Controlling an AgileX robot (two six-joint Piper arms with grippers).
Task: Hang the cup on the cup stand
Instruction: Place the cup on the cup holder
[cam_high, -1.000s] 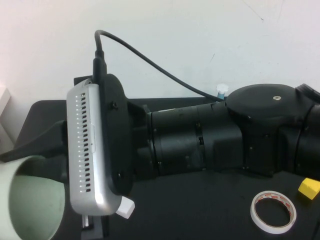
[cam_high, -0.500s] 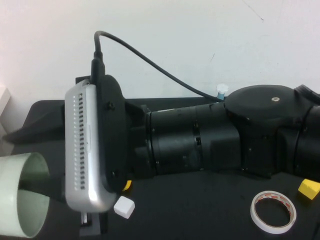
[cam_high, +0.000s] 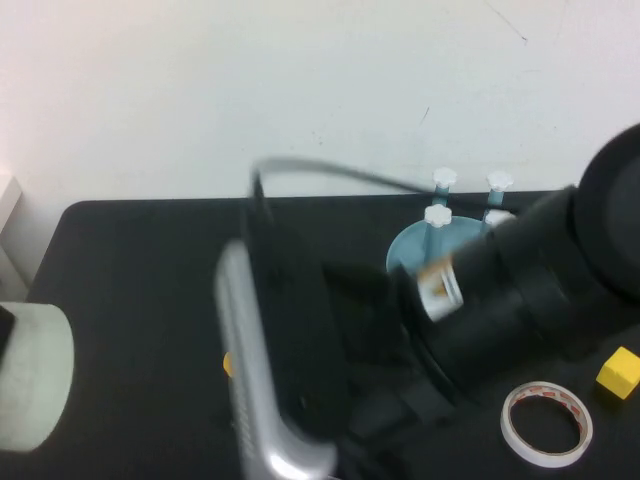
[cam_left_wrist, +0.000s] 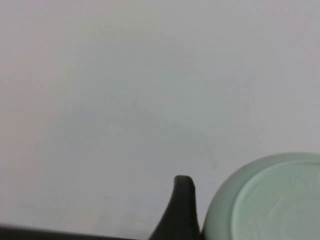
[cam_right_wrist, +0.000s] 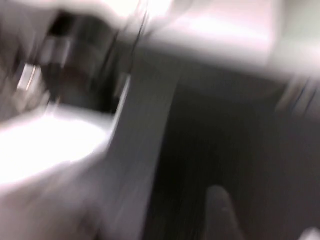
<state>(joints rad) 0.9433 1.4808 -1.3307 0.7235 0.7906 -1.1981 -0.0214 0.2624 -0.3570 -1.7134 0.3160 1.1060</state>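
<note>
The pale mint-green cup (cam_high: 32, 378) hangs sideways at the table's left edge. In the left wrist view its round base (cam_left_wrist: 280, 200) faces the camera against the white wall. My left gripper (cam_left_wrist: 255, 215) holds it; one dark finger (cam_left_wrist: 182, 207) presses its side, the other is hidden. The light-blue cup stand (cam_high: 412, 252) with white-capped pegs (cam_high: 443, 180) sits at the back right. My right arm (cam_high: 500, 290) blurs across the middle. Its gripper (cam_right_wrist: 267, 225) is open and holds nothing.
A roll of tape (cam_high: 546, 423) lies at the front right, and a yellow cube (cam_high: 618, 368) sits beside it near the right edge. A small yellow piece (cam_high: 228, 365) shows on the black table (cam_high: 140, 260) left of the right arm's wrist camera (cam_high: 262, 390).
My right gripper has let go of the cup and its arm has swung back to the right, uncovering the cup stand. The cup stays in my left gripper at the left edge.
</note>
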